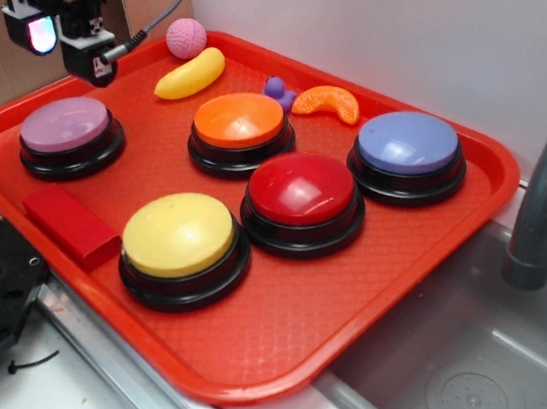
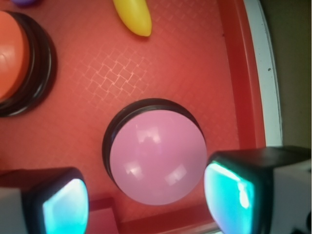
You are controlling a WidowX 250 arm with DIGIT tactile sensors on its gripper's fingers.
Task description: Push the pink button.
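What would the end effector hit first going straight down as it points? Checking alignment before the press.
Most likely the pink button, whose dome lies between the fingers of the end effector, though height above it is unclear.

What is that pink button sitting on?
The pink button has a black ring base resting on the red tray. The tray surface directly under the base is covered.

Pink button point(image 1: 65, 125) pale mauve dome, black base; tray point(image 1: 361, 307) red, cross-hatch pattern; banana point(image 1: 191, 75) yellow.
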